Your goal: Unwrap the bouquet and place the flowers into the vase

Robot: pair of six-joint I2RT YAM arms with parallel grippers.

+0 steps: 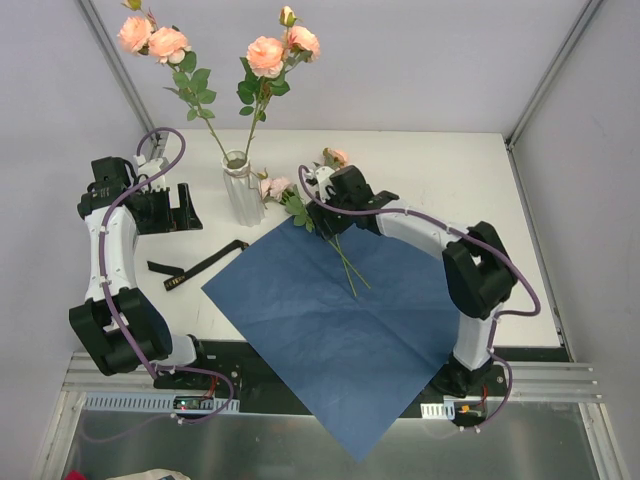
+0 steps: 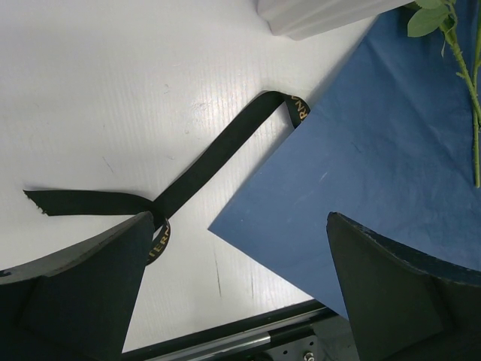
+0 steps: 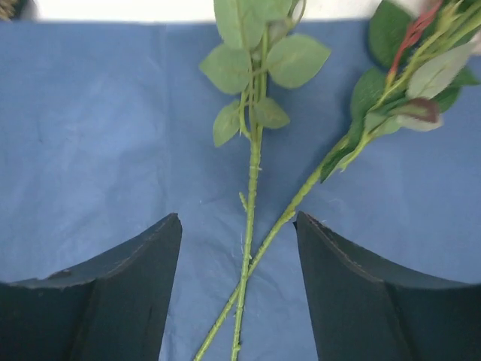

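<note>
The bouquet lies undone: its blue paper [image 1: 340, 320] is spread flat and the black ribbon [image 1: 195, 268] rests to its left. The ribbed whitish vase [image 1: 238, 185] holds two stems of peach-pink flowers [image 1: 268, 52]. Two more flowers [image 1: 277, 187] lie at the paper's far corner, their stems [image 3: 252, 188] crossing on the blue sheet. My right gripper [image 3: 239, 226] hangs open over them, one finger on each side of the crossed stems, touching neither. My left gripper [image 2: 240, 226] is wide open and holds nothing, left of the vase above the ribbon [image 2: 218, 154] and the paper's corner [image 2: 376, 150].
The vase's base [image 2: 316, 15] shows at the top of the left wrist view. The enclosure's white walls and metal posts [image 1: 120, 70] close in the back and sides. A black rail [image 1: 300, 370] runs along the table's near edge, and the paper overhangs it.
</note>
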